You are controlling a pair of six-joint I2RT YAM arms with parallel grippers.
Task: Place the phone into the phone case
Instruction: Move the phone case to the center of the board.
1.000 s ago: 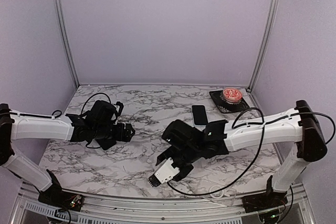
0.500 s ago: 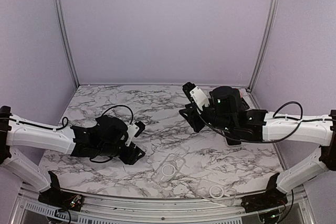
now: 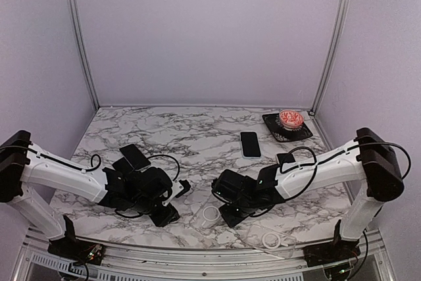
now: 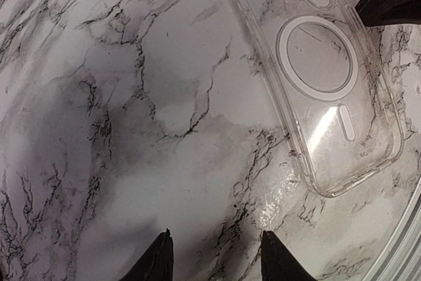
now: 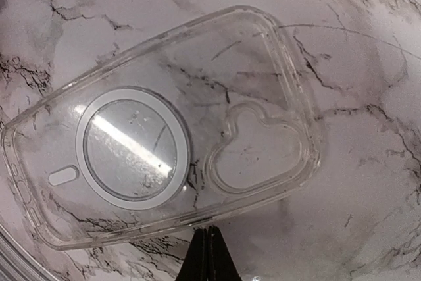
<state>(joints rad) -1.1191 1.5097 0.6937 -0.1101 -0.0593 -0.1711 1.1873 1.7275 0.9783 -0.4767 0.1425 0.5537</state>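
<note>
The left gripper [image 4: 216, 245] hovers over the marble table [image 3: 197, 129], fingers apart, just left of the clear phone case [image 4: 316, 77]. The right gripper [image 5: 207, 238], fingers pressed together, sits at the case's rim. The black phone [image 3: 249, 143] lies well behind.

White links [image 3: 59, 172], black joints [image 3: 378, 172], seemingly black cables [image 3: 162, 156]

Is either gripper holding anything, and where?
Nothing held: left gripper open over marble; right gripper shut, tips at the long edge of the clear plastic phone case.
</note>
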